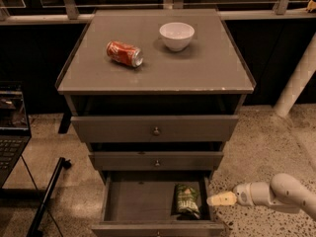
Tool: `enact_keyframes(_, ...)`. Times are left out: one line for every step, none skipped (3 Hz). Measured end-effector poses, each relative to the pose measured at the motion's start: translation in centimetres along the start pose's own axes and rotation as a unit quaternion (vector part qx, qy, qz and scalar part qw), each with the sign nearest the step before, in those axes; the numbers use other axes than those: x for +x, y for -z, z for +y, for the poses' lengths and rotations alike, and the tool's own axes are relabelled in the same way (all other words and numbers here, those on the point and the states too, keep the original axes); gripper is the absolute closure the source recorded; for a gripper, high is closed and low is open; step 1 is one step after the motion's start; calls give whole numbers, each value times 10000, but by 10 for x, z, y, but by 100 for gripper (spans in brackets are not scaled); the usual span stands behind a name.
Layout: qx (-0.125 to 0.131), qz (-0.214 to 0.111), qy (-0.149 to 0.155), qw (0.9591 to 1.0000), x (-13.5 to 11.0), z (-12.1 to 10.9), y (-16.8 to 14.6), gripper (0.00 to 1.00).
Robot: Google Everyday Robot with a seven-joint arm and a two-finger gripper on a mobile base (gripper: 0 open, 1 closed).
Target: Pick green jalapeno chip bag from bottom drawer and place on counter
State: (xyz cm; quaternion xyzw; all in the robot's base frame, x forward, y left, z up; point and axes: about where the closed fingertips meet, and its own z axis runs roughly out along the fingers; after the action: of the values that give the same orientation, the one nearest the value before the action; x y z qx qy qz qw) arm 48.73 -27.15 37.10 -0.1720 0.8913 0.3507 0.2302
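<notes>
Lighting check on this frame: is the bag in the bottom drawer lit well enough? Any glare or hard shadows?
Camera view: the counter is evenly lit with no glare, and the white bowl throws only a soft shadow. Same view: the bottom drawer is dimmer, yet the green jalapeno chip bag shows against its grey floor. The gripper, right of that drawer, looks pale and bright.

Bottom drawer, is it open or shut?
Open: the bottom drawer is pulled out, green jalapeno chip bag visible inside. The gripper is beside its right wall.
</notes>
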Motion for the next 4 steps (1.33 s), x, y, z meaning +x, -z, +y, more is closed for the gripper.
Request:
enact_keyframes(13, -77, -50, 10000, 4, 0, 0, 0)
enact_keyframes(-192, -197, -512, 9983, 22, -17, -17, 0)
enact_keyframes(-526, -296, -967, 9935, 39, -35, -50, 0)
enact_keyframes(-810, -318, -1240, 9885, 46, -48, -77, 0)
